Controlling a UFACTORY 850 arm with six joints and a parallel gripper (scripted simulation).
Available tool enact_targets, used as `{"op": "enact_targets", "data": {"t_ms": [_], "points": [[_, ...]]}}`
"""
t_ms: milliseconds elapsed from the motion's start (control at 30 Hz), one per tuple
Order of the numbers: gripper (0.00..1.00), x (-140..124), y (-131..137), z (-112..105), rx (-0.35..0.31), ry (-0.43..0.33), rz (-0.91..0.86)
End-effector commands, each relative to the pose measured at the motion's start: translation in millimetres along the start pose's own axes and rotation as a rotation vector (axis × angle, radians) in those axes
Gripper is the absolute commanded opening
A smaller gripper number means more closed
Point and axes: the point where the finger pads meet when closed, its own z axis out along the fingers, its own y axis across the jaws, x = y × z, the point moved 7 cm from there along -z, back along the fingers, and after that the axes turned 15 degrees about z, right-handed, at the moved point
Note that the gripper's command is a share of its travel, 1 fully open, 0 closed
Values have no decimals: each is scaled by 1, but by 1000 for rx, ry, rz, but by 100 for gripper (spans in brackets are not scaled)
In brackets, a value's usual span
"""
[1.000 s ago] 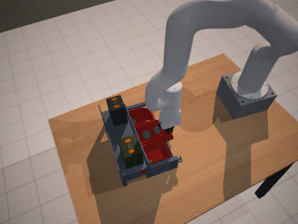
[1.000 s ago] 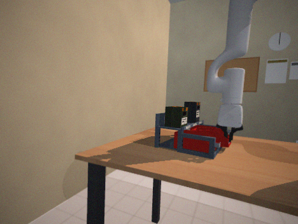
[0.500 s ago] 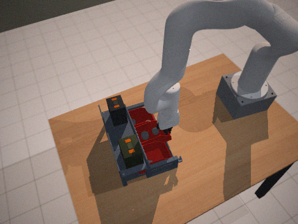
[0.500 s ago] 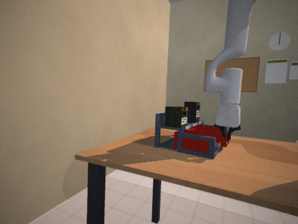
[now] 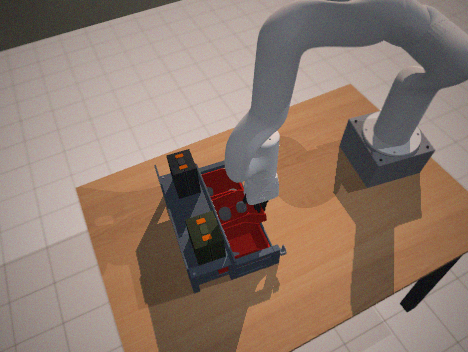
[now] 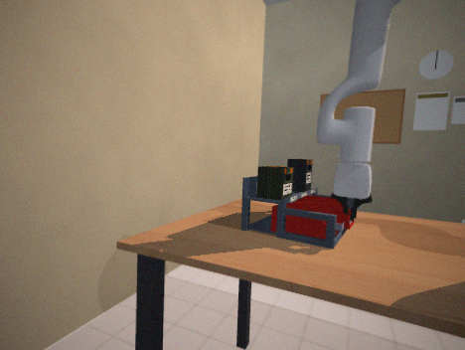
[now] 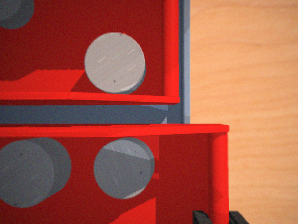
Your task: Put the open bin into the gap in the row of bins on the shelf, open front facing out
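The red open bin [image 5: 240,210] holds two grey round parts [image 7: 123,168] and sits in the middle gap of the dark grey shelf [image 5: 200,270], between two other red bins. My gripper [image 5: 259,204] is shut on this bin's outer wall, and the fingertips show at the bottom edge of the wrist view. The bin's outer wall [image 7: 220,170] stands a little past the shelf's front lip [image 7: 185,55], over the table. The neighbouring red bin holds its own two grey parts [image 7: 115,62]. In the side view the held bin [image 6: 318,206] looks slightly raised at the gripper [image 6: 354,201].
A black box [image 5: 182,172] and a dark green box [image 5: 205,240] stand on the shelf's upper board. A third red bin [image 5: 247,241] sits at the near end of the row. The arm's grey base [image 5: 385,150] stands to the right on the wooden table.
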Motion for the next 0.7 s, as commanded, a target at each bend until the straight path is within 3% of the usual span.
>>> {"op": "enact_targets", "data": {"t_ms": [0, 667], "points": [[0, -1, -3, -1, -14, 8, 1], [0, -4, -12, -1, -14, 8, 1]]}}
